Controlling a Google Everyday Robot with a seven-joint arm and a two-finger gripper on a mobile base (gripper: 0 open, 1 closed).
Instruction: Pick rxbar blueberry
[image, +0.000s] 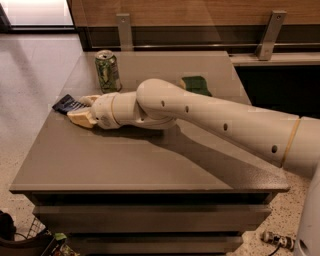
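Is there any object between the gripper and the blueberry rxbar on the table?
Nothing visible stands between them. The gripper is right at the rxbar blueberry, near the left edge of the table. The green can stands behind it and the sponge lies further right.

Single view: high, tilted down across the table (150, 170), close range. Arm (225, 125) enters from 4 o'clock; gripper (76, 109) at 9 o'clock by the table's left edge.
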